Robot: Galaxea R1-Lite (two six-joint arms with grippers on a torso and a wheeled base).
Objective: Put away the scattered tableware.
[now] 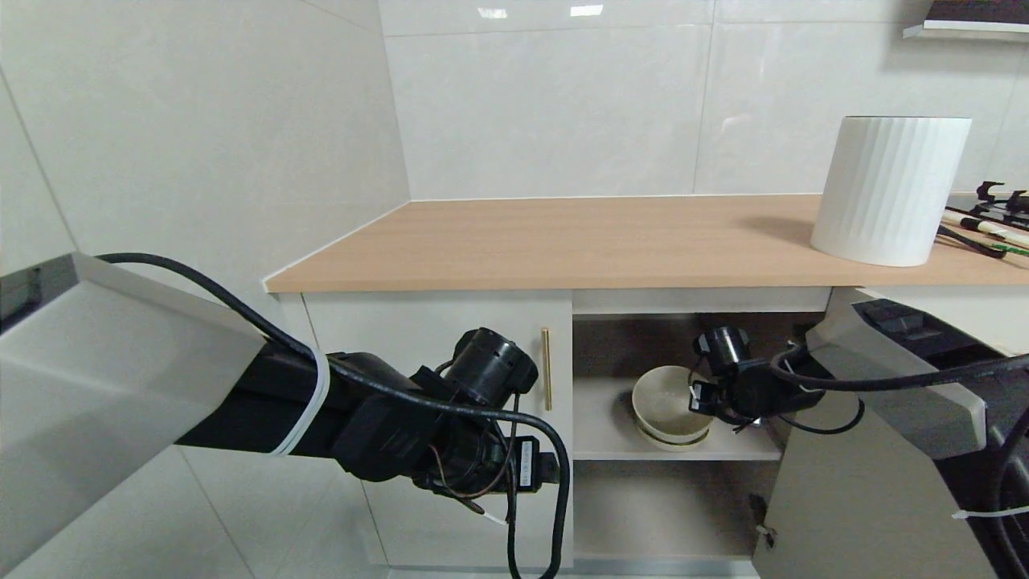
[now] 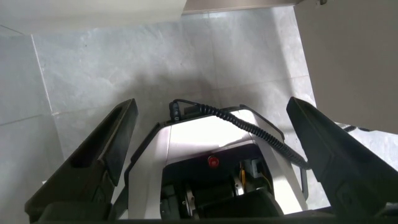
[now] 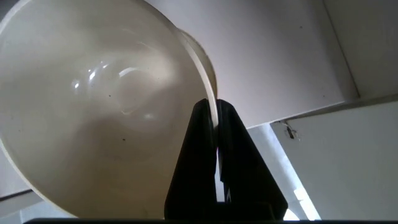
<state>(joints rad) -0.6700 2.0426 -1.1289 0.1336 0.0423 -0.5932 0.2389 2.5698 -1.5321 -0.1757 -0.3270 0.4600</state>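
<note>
Bowl (image 1: 663, 402): tilted inside the open cabinet, above shelf (image 1: 599, 418), over second dish (image 1: 675, 442).
Right jaws: pinching Bowl rim.
Left jaws: spread apart, near closed door (image 1: 434, 338).

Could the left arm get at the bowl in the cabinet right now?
Probably, but awkwardly: the cabinet compartment stands open beside the open left end effector, yet the right end effector is shut on the bowl at its rim, crowding that side.

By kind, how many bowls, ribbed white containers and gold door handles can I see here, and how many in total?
Bowls: 2 (upper bowl, lower bowl)
Ribbed white container: 1
Gold door handle: 1
Total: 4
</note>
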